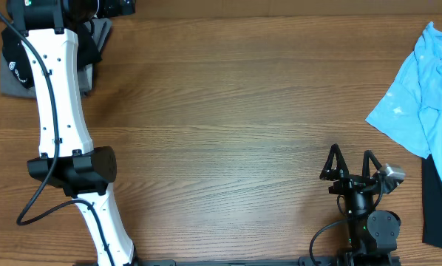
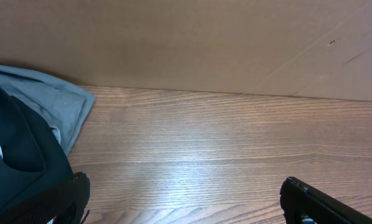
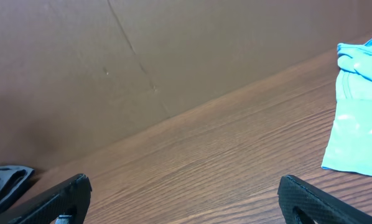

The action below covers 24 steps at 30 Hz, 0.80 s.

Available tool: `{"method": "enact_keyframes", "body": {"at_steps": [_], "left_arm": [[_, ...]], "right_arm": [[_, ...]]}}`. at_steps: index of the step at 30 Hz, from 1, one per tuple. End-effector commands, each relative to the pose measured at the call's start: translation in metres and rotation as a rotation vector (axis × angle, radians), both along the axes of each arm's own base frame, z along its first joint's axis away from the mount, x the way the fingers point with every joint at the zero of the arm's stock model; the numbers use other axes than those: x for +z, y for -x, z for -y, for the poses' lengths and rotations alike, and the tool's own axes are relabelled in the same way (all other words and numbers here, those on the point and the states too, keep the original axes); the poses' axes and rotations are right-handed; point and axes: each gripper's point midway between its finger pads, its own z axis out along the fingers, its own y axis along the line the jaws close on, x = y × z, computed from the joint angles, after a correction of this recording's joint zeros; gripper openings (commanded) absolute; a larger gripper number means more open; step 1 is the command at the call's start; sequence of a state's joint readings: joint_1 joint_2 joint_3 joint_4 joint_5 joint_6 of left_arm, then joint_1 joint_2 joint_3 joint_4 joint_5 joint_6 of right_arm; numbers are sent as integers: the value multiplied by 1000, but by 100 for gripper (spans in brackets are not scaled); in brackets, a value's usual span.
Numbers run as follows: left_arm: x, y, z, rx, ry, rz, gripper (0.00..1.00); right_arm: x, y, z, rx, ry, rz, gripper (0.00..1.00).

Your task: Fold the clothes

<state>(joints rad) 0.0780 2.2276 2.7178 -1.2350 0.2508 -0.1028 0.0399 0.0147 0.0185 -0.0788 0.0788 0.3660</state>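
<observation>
Seemingly, the light-blue shirt at the tabletop's right edge is in neither tool's grasp, left tool and right tool being held spread.

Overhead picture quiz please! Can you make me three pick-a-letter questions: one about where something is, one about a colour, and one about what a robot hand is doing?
1. Where does the light-blue cloth shirt lie on the brown wooden table? A in the middle; B at the right edge; C under the white left arm.
2. What colour is the flat cloth garment in the picture's top-left corner? A grey; B red; C yellow.
3. How is the right gripper? A shut on the shirt; B shut, empty; C open, empty.

Answers: B, the shirt lies at the far right side; A, grey cloth shows there; C, its jaws stand wide apart over bare wood.
</observation>
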Motion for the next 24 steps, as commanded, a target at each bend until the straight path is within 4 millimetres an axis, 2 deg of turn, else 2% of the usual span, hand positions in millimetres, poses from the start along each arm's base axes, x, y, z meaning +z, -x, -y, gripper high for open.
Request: {"method": "enact_keyframes", "body": {"at_steps": [1,11,13,15,17,19,24], "left_arm": [[1,1,1,3,10,1,100],[0,1,1,3,10,-4,100],[8,7,2,2,9,3,100],[18,24,0,8,-23,-2,100],[26,49,-2,21,-38,-27,100],[25,77,-1,28,-49,-58,100],[-15,140,-4,58,-163,-97,100]], "right_arm": [[-2,0,0,-5,0,4,100],[-2,0,0,-5,0,4,100],[-2,0,0,-5,0,4,100],[-2,0,0,-5,0,4,100],[-2,0,0,-5,0,4,100],[-2,0,0,-5,0,4,100],[-2,0,0,-5,0,4,100]]}}
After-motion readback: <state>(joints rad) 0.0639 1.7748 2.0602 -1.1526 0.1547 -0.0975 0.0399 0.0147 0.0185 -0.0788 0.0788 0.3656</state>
